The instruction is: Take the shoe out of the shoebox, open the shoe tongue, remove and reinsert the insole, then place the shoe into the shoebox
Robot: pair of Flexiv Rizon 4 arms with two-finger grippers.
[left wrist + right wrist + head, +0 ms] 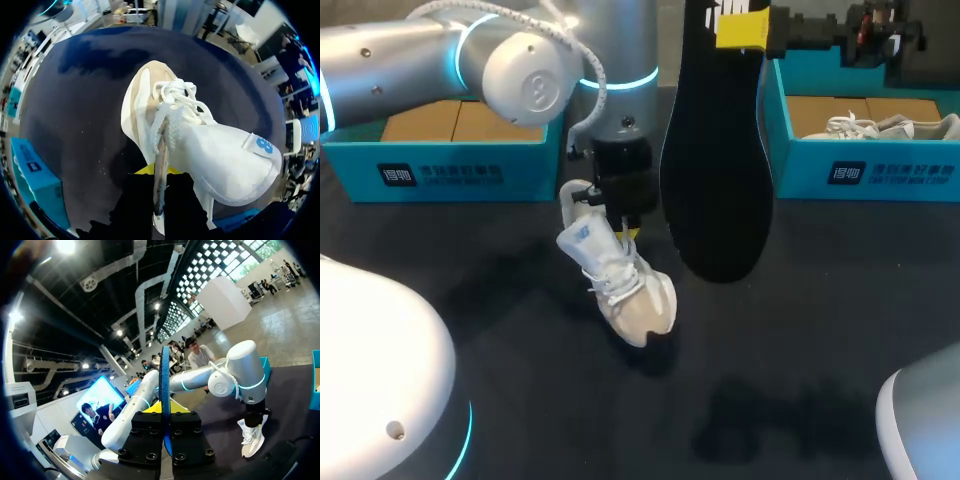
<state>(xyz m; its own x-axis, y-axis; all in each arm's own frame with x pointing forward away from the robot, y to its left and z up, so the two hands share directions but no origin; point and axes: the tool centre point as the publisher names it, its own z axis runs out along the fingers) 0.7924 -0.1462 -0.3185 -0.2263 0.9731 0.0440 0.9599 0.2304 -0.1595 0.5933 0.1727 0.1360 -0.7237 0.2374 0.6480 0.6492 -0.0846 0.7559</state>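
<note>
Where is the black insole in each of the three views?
Head view: the insole hangs upright in the upper middle, right of the shoe.
Left wrist view: not in it.
Right wrist view: edge-on between the jaws.
Shared landmark: the white shoe, in all three.

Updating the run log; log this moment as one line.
left claw: shut on white lace-up sneaker | right claw: shut on long black insole | insole: out of sneaker

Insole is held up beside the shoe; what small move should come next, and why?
Probably set the shoe down with the left hand, keeping the right hand still: the insole hangs clear in the air, while the left hand holds the shoe toe down.
</note>
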